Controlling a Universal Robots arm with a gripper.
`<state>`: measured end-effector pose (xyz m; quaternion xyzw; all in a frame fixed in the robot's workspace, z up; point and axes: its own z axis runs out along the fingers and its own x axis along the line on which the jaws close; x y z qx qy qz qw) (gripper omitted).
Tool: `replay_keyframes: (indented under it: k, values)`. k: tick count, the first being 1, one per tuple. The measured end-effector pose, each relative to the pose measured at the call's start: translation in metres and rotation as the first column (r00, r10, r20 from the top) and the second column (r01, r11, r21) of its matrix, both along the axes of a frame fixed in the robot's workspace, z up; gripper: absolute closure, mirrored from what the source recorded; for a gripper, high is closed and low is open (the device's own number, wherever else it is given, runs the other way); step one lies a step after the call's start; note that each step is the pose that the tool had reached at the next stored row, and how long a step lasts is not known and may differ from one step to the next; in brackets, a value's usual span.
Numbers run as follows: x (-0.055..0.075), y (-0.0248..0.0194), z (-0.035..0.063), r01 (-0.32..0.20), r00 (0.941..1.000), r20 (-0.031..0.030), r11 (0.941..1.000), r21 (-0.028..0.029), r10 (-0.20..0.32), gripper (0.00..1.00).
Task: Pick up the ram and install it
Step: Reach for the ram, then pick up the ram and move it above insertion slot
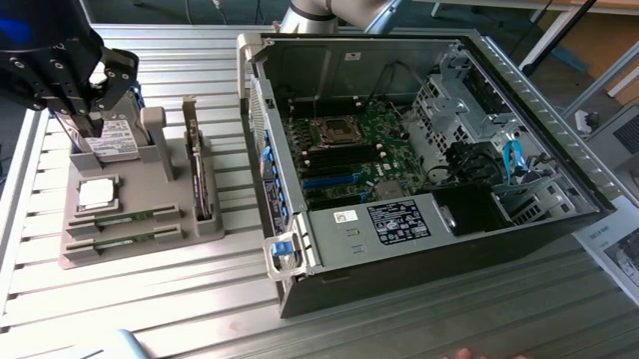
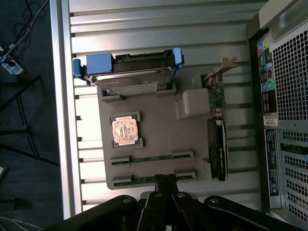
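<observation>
In the exterior view, your gripper (image 1: 78, 123) hangs at ten o'clock in the frame, above the hard drive (image 1: 115, 142) end of the grey holder (image 1: 140, 191). Its jaws are fully closed and have hold of nothing. The holder sits at nine o'clock on the slatted metal table (image 1: 150, 299). The hard drive stands at the holder's twelve o'clock end, with the square processor (image 1: 97, 193) below it. Both pieces of ram stand on edge in slots at the six o'clock end. The inner ram stick (image 1: 125, 221) is just beside the processor, and the outer ram stick (image 1: 122, 241) lies along the holder's edge. An expansion card (image 1: 203, 176) stands on edge along the holder's three o'clock side. The open computer case (image 1: 539, 97) fills the three o'clock half, with its motherboard (image 1: 375, 161) exposed.

In the wrist view, you look straight down on the holder (image 2: 159, 130) from well above. The gripper (image 2: 165, 182) has its fingertips pressed together, and they line up over the middle of the outer ram stick (image 2: 139, 181). The inner ram stick (image 2: 151, 157) lies parallel to it, between it and the processor (image 2: 126, 131). The hard drive (image 2: 132, 79), in its blue carrier, sits beyond the processor. The expansion card (image 2: 219, 134) runs along the holder's side nearest the computer case (image 2: 284, 96).
</observation>
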<state>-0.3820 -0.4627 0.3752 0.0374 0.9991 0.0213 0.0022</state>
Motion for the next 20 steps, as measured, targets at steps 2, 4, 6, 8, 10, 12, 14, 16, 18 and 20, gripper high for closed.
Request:
replay_keyframes:
  k: [2,4,6,8,10,12,14,16,18,20]
  values:
    - [0.0,0.0,0.0,0.0,1.0,0.0,1.0,0.0,0.0,0.9]
    - [0.0,0.0,0.0005,0.0,1.0,0.0001,1.0,0.0001,0.0,0.9]
    - [0.0,0.0,0.0024,0.0,1.0,0.0,1.0,0.0,0.0,0.9]
    - [0.0,0.0,0.0053,0.0,1.0,0.0001,1.0,0.0001,0.0,0.9]
    - [0.0,0.0,0.0065,0.0,1.0,0.0,1.0,-0.0003,0.0,0.9]
    - [0.0,0.0,0.0065,0.0,1.0,0.0002,1.0,-0.0003,0.0,0.9]
    - [0.0,0.0,0.0066,0.0,1.0,0.0,1.0,-0.0005,0.0,0.9]
    - [0.0,0.0,0.0066,0.0,1.0,0.0,1.0,-0.0004,0.0,0.9]
    - [0.0,0.0,0.0066,0.0,1.0,0.0,1.0,-0.0004,0.0,0.9]
    - [0.0,0.0,0.0066,0.0,1.0,0.0,1.0,-0.0004,0.0,0.9]
